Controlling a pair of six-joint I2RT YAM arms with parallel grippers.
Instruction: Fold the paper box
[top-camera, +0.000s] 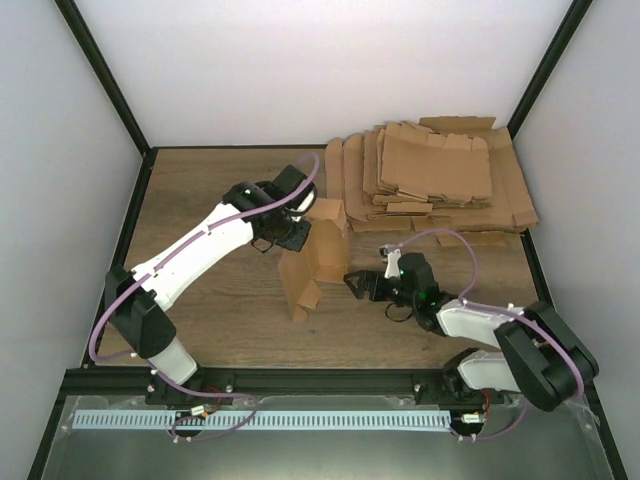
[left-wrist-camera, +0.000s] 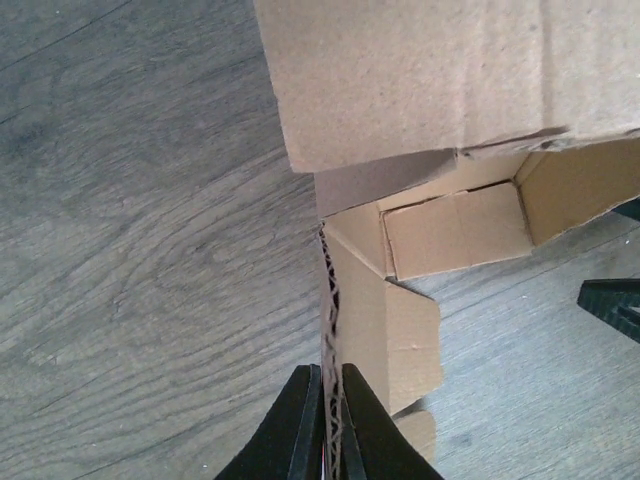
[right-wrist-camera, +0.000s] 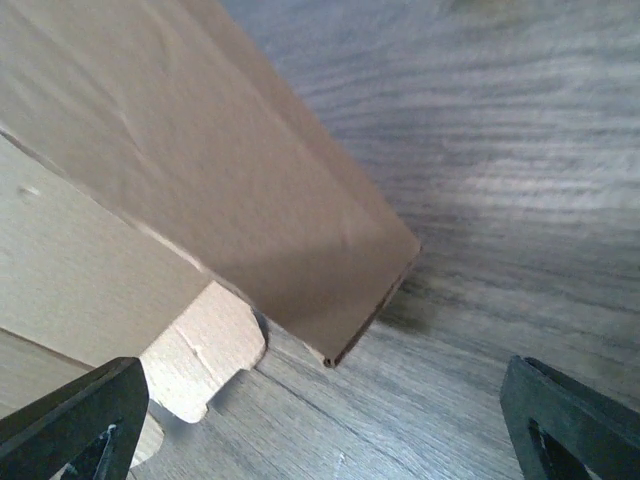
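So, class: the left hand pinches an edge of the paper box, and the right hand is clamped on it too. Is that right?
No. The left hand does pinch the paper box, but the right hand is open beside it, gripping nothing, as the right wrist view shows.

The paper box (top-camera: 312, 262) stands near the middle of the table (top-camera: 210, 190), the left hand (top-camera: 288, 236) at its rear left edge, the right hand (top-camera: 356, 285) just to its right; a pile of flat blanks (top-camera: 430, 175) lies behind, at the far right
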